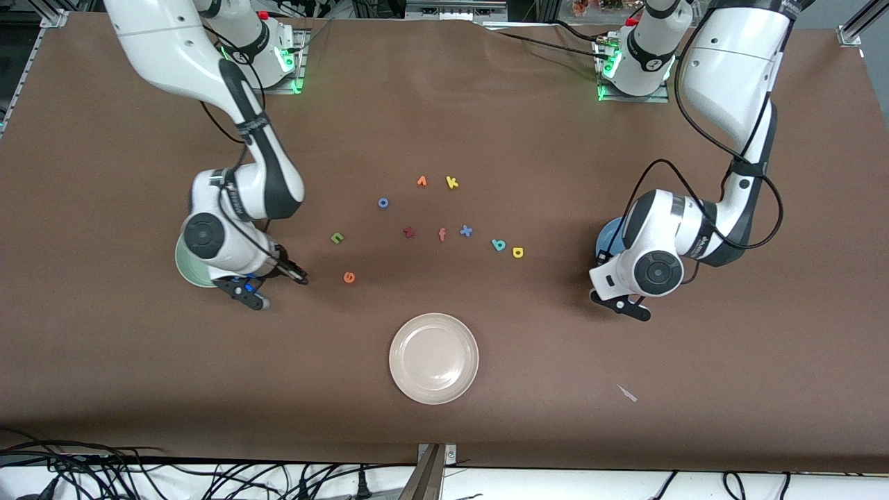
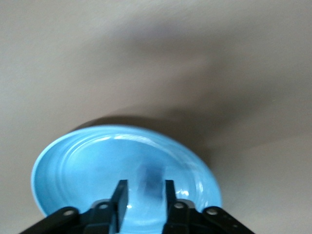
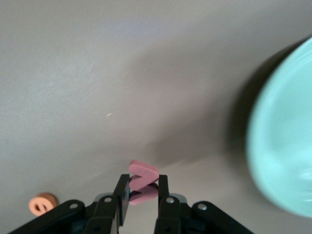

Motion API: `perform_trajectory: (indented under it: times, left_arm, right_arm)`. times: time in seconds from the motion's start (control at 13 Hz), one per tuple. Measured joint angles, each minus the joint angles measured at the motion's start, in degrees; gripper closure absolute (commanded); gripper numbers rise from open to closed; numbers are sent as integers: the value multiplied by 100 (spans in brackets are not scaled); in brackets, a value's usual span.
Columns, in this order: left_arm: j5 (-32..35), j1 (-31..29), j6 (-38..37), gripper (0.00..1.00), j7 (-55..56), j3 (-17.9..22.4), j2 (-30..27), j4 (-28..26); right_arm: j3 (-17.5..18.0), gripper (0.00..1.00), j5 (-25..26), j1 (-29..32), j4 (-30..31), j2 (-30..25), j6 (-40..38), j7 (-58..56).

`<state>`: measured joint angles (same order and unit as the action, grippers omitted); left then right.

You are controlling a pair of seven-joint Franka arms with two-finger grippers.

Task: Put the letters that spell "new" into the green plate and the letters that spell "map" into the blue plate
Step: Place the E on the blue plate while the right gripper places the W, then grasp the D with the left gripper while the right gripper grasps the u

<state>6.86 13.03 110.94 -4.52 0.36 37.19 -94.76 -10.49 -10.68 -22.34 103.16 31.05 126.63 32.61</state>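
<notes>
The right gripper (image 3: pixel 139 194) is clamped on a salmon-red "w" (image 3: pixel 142 179), pinched between its two fingers, and hangs over the brown tabletop (image 1: pixel 625 173) just beside the green plate (image 3: pixel 287 146), toward the right arm's end. In the front view that plate (image 1: pixel 189 272) shows only as a sliver under the arm's wrist. The left gripper (image 2: pixel 144 199) hangs over the blue plate (image 2: pixel 87 165) at the left arm's end, its fingers a small way apart with a blurred dark blue shape (image 2: pixel 150 181) between them above the plate's floor; whether it is gripped or loose cannot be told. The blue plate (image 1: pixel 610 237) is mostly hidden by the left arm in the front view. Scattered around the middle of the tabletop lie the other foam letters: a green "n" (image 1: pixel 337 238), an orange "e" (image 1: pixel 349 278) nearer the front edge, a teal "p" (image 1: pixel 498 244) just beside a yellow "a" (image 1: pixel 517 253), a dark red "z" (image 1: pixel 409 232), a salmon "f" (image 1: pixel 442 235), a blue "x" (image 1: pixel 466 231), a yellow "k" (image 1: pixel 452 182), a blue "o" (image 1: pixel 383 203) and a small orange letter (image 1: pixel 421 181). A beige plate (image 1: pixel 434 358) sits near the front edge, at mid-table.
</notes>
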Motion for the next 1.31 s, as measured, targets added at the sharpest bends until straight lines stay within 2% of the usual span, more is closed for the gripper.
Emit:
perform_trajectory:
  times: [0.15, 0.31, 0.62, 0.69, 0.77, 0.85, 1.0, 1.23, 1.31]
  left_arm:
    - [0, -75, 0, 0, -3, -6, -49, -24]
    - [-1, -60, 1, 0, 52, -136, -138, -22]
    - [-34, 102, 18, 0, 1540, -863, -304, 24]
    - [-35, 223, 42, 0, 2034, -933, -302, 27]
    - [-37, 378, 145, 0, 2514, -951, -289, 15]
    - [-38, 543, 335, 0, 2948, -956, -258, -6]
    - [-39, 889, 820, 4, 3541, -959, -118, -22]
    - [-38, 1024, 1448, 30, 3662, -948, 208, -30]
    - [-38, 1011, 1533, 32, 3661, -934, 292, -31]
  right_arm:
    - [-206, 100, 3, 43, 272, -379, -182, -638]
    - [-386, 100, 12, 40, 811, -728, -65, -1189]
    - [-832, 100, 14, 48, 2094, -967, 1257, -2435]
    - [-878, 89, 14, 47, 2257, -967, 1405, -2659]
    - [-919, 16, 14, 46, 2327, -968, 1456, -2854]
    - [-960, 0, 13, 47, 2347, -968, 1458, -2989]
    - [-1008, 0, 13, 49, 2327, -970, 1442, -3110]
    - [-975, 0, 4, 1, 1951, -999, 755, -2902]
    - [-910, 0, 2, -19, 1774, -1018, 520, -2678]
